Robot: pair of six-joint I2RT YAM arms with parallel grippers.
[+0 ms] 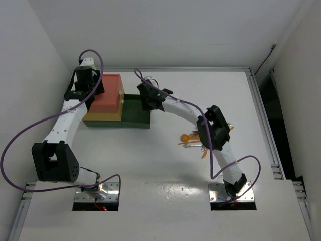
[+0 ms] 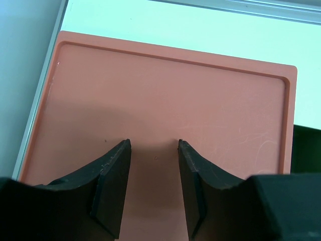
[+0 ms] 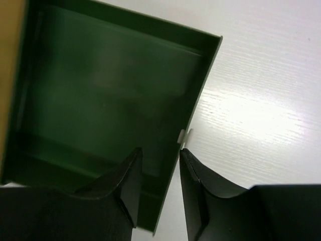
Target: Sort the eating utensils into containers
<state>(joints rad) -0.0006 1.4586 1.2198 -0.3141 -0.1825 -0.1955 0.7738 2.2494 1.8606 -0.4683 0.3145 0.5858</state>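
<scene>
Utensils (image 1: pixel 192 139), some orange and some silvery metal, lie on the white tabletop (image 1: pixel 150 160) by the right arm (image 1: pixel 220 150). Left wrist: left tool (image 2: pixel 154 143) released, black fingers parted over the smooth, rimmed red top (image 2: pixel 165 90). Right wrist: right tool (image 3: pixel 159 150) released, astride the wall of the glossy green drawer (image 3: pixel 100 90).

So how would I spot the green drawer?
Look at the far left of the white table, where a block of stacked drawers stands. The green drawer is its bottom layer, slid out to the right, beneath the right arm's end effector. It is the only dark one and the only one open, below a yellow middle and red-orange top.
</scene>
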